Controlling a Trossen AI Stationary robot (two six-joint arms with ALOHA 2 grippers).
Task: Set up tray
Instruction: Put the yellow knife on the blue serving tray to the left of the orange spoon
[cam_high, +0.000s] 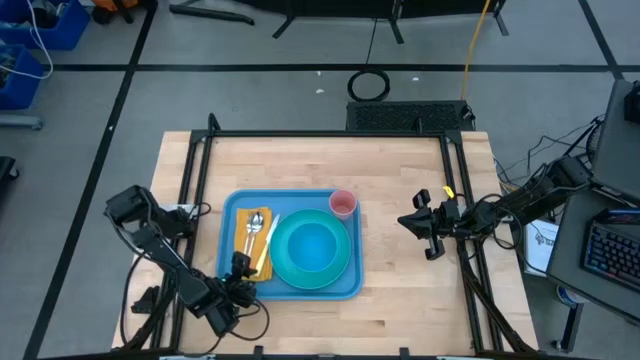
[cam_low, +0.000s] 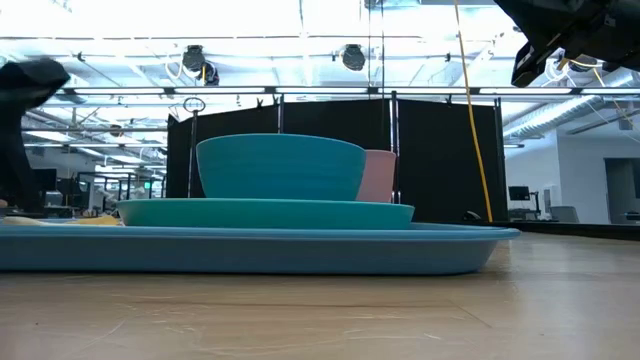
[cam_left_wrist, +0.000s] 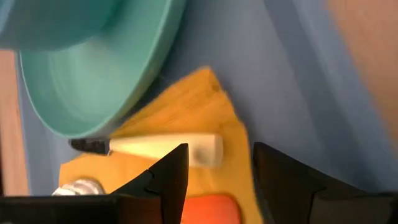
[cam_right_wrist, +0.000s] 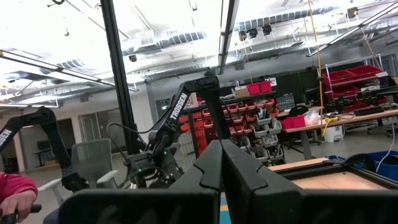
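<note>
Tray loaded; left gripper held part-open, empty, over napkin. Risk: cutlery nudged askew if lowered carelessly.

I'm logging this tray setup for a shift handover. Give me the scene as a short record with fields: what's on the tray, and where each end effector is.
tray: light blue, on the wooden table
plate: teal, round, on the tray
bowl: teal, on the plate
cup: pink, at the tray's far corner
napkin: orange, on the tray beside the plate
cutlery: lying on the napkin, pale handle visible
left end effector: open, above the napkin's near end
right end effector: shut, raised off to the right of the tray
</note>
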